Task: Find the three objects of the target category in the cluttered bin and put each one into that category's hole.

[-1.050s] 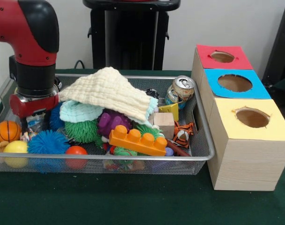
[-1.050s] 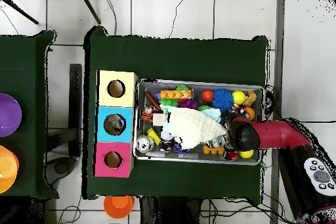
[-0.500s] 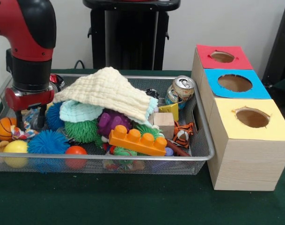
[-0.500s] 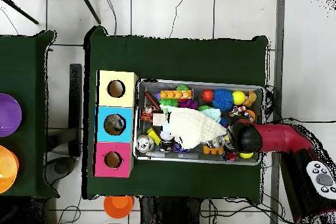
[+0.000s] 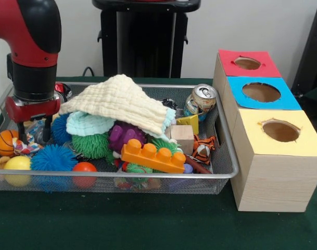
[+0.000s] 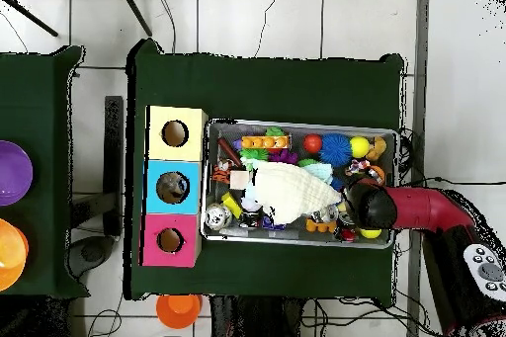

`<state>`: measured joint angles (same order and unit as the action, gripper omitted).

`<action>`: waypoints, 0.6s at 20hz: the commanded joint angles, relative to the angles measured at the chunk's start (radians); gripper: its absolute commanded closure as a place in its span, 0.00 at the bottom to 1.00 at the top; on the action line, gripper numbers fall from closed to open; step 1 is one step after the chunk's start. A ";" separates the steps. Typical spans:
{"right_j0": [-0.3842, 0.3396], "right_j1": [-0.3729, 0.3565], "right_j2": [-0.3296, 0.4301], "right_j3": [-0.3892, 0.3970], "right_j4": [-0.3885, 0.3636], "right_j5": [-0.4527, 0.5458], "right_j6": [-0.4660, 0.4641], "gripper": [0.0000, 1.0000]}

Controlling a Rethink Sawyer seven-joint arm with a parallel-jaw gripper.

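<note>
Three holes in the sorting box [image 5: 275, 172] — red, blue, yellow tops — sit beside the wire bin [image 5: 220, 156]. Something grey already lies in the blue hole; remaining sorting judged outstanding. Pincer [image 5: 32, 136] low at the bin's end, fingers fully open around a multicoloured knotted toy [image 5: 24, 146]; no firm grip. Cream cloth [image 5: 119, 101] covers the central clutter.

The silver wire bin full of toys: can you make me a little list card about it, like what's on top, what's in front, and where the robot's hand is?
bin: silver wire mesh basket on green cloth
on top: cream waffle-weave cloth
front: orange toy brick, red ball, blue spiky ball
right end: dented drink can
gripper: red-and-black gripper down in the bin's left end, beside a small orange basketball
boxes: wooden box with red, blue and yellow holed tops
</note>
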<state>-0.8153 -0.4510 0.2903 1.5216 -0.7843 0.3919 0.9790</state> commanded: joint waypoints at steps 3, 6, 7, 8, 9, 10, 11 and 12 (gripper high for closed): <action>-0.046 0.043 -0.060 -0.004 0.020 -0.025 0.165 0.00; -0.053 0.051 -0.045 -0.016 0.033 -0.015 0.148 0.00; -0.050 0.052 -0.043 -0.021 0.037 -0.009 0.144 0.00; -0.048 0.051 -0.041 -0.019 0.040 -0.009 0.142 0.00; -0.027 0.058 -0.056 -0.034 0.037 -0.001 0.152 0.00; -0.021 0.060 -0.060 -0.037 0.038 -0.002 0.155 0.00; -0.009 0.069 -0.067 -0.051 0.038 0.005 0.158 0.00; -0.006 0.073 -0.067 -0.060 0.041 0.010 0.156 0.00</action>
<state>-0.8189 -0.4340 0.2857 1.5153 -0.7472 0.3826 0.9790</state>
